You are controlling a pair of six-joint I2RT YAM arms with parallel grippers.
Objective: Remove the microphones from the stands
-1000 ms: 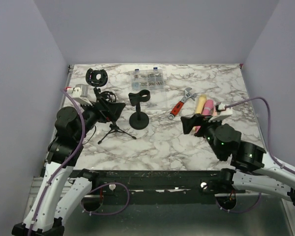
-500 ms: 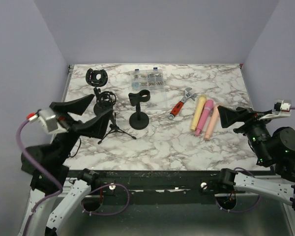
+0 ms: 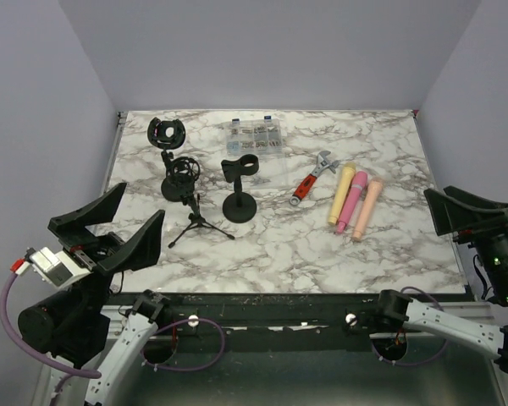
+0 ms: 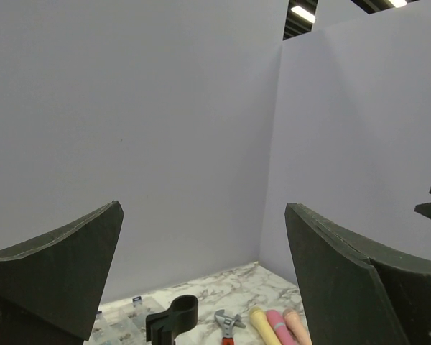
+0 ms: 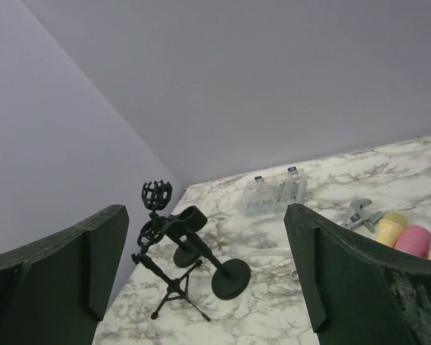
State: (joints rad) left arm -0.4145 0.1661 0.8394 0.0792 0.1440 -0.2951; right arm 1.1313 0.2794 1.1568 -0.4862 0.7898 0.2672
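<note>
Three microphones, yellow (image 3: 342,191), pink (image 3: 355,200) and peach (image 3: 368,205), lie side by side on the marble table, right of centre. None sits in a stand. A black round-base stand with an empty clip (image 3: 240,181) stands mid-table; it also shows in the right wrist view (image 5: 201,237). A small tripod stand (image 3: 196,222) is to its left. My left gripper (image 3: 142,201) is open and empty, raised at the near left corner. My right gripper (image 3: 436,193) is open and empty at the near right edge. Both are far from the microphones.
A second black stand with a shock mount (image 3: 166,134) and a round base (image 3: 180,179) stands at the back left. A clear parts box (image 3: 254,135) sits at the back centre. A red-handled wrench (image 3: 313,177) lies left of the microphones. Purple walls enclose the table.
Both arms have pulled back from over the table to the near corners and risen. The left gripper left the tripod area; the right gripper left the microphones. Objects have not moved.
</note>
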